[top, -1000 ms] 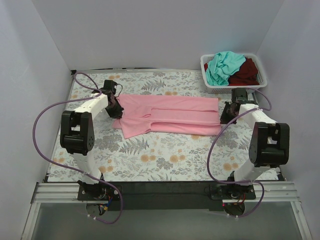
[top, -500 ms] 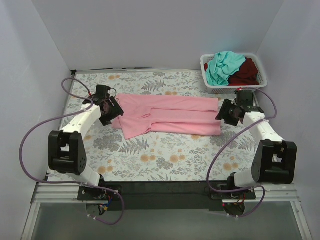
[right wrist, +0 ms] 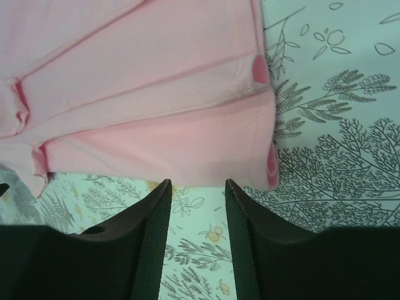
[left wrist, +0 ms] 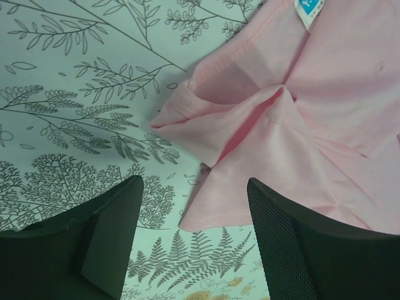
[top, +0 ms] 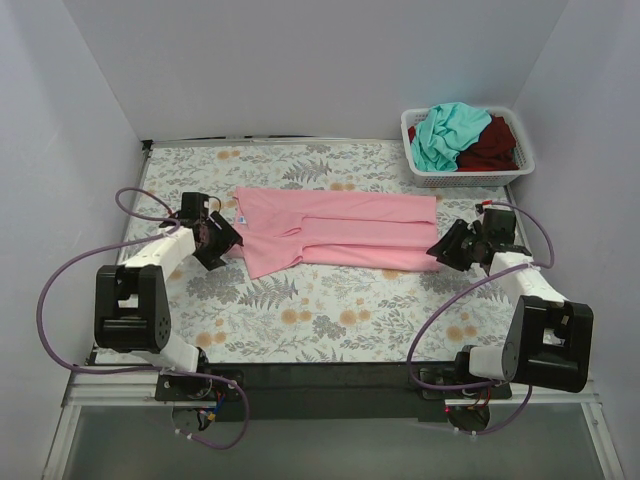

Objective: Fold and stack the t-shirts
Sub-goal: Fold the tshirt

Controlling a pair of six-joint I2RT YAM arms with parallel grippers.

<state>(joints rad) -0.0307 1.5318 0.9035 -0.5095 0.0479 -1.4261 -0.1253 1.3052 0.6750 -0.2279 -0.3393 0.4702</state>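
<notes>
A light pink t-shirt (top: 335,230) lies lengthwise across the middle of the table, its sides folded in, with a small label at the neck (left wrist: 307,7). My left gripper (top: 222,243) is open beside the shirt's left end, holding nothing; a folded sleeve corner (left wrist: 206,206) lies just beyond its fingertips. My right gripper (top: 437,251) is open at the shirt's right end, off the cloth; the hem (right wrist: 187,159) lies just past its fingertips. A teal t-shirt (top: 445,133) and a dark red t-shirt (top: 492,145) are heaped in the basket.
A white slatted plastic basket (top: 520,142) stands at the back right corner. The table wears a floral-print cloth (top: 330,320). White walls close in the left, back and right sides. Purple cables loop out from both arms.
Both grippers have let go of the pink shirt's ends, opened and drawn back toward the near side. The shirt stays flat where it was laid.
</notes>
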